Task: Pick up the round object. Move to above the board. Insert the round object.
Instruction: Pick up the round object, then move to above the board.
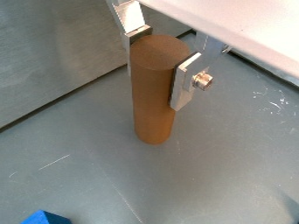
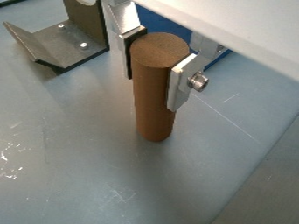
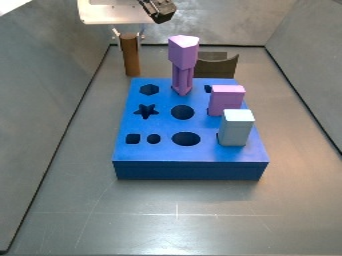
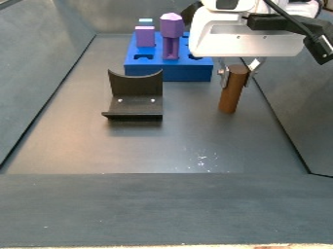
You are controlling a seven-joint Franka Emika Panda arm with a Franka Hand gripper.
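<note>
So the whole thing hinges on how the round object sits relative to the gripper: it's straight between the fingers, standing upright, long axis vertical and lined up with the way the gripper points down. In both wrist views the two silver plates can be seen on opposite sides of the peg's upper part, one finger pressed flat against the brown side, the other tucked behind the top edge. The jaws look closed down to the peg's width, so a grip on the round object can be assumed, though whether real squeeze force is applied can't be read from the pictures.

The peg's bottom end appears to be resting on the grey floor, or only just off it; no clear gap can be made out.

Relative to the board: the round object is found well apart from it in a side view, off past the board's far-left corner, near the back wall. The purple peg is already seated in the board, and the fixture is standing off to the side of the board, clear of the gripper.

Judgement call: a straight lift is what's needed first, then travel toward the board, peg kept vertical for a round hole.
</note>
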